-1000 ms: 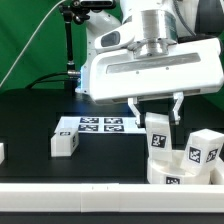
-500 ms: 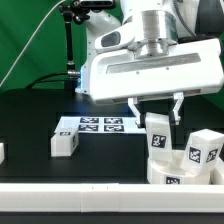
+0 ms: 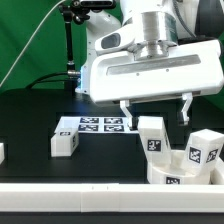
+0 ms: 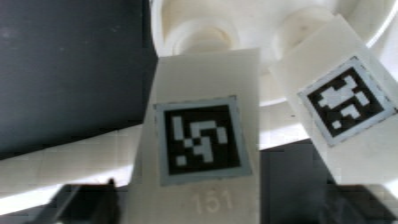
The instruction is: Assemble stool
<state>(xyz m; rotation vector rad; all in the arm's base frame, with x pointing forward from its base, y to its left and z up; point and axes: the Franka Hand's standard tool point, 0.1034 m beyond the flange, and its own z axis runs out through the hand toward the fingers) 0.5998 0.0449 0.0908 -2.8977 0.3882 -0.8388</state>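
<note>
Two fingers (image 3: 186, 107): spread wide and released, gripping nothing, one on each side of the upright leg (image 3: 152, 135) the left one right beside it, with a clear gap only on the right.
Upright leg: stands free between the fingers, tag toward the camera, lower end against the seat (image 3: 165, 168); from the wrist view the upright leg (image 4: 199, 140) fills the middle, tag square-on.
Seat: white, at the near end of the exterior view's right, just behind the border rail (image 3: 90, 195).
Second leg (image 3: 205, 148): tilted on the seat's right side, tag showing, apart from the fingers; it also shows in the wrist view as the second leg (image 4: 347, 95), tilted beside the first.
Loose leg (image 3: 64, 143): lies on the black surface (image 3: 30, 125) toward the exterior view's left, just beside the near left corner of the marker board (image 3: 95, 125).
Marker board: flat on the surface, left of the upright leg.
Border rail: runs across the near edge.
</note>
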